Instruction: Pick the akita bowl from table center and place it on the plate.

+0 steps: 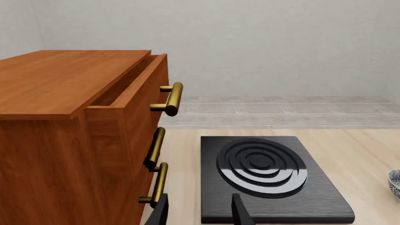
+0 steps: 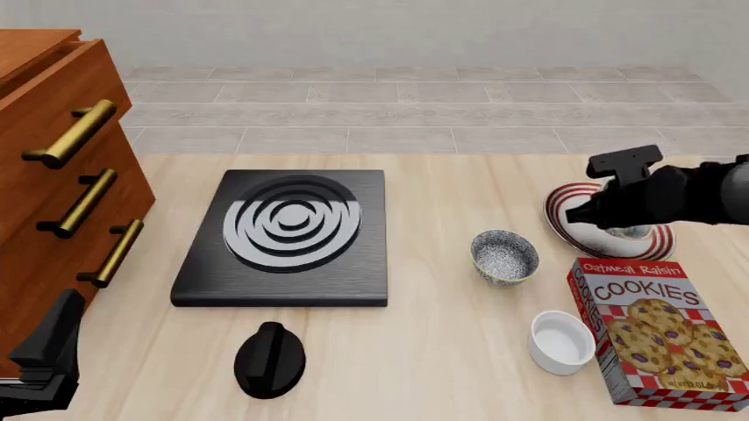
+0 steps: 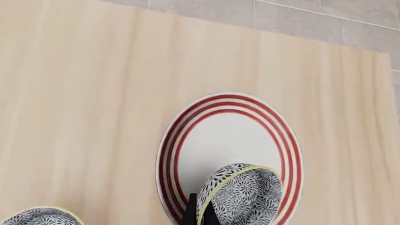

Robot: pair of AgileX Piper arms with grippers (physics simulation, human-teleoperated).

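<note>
Right wrist view: right gripper pinches the akita bowl (dark leaf-patterned outside), tilted over the plate.

Light wooden table, carrying: wooden drawer chest standing at the left edge; black single-ring stove slab lying centre-left; black knob sitting just in front of it; patterned bowl resting at centre; red-striped plate lying at right; white bowl and cookie box sitting near right.
</note>
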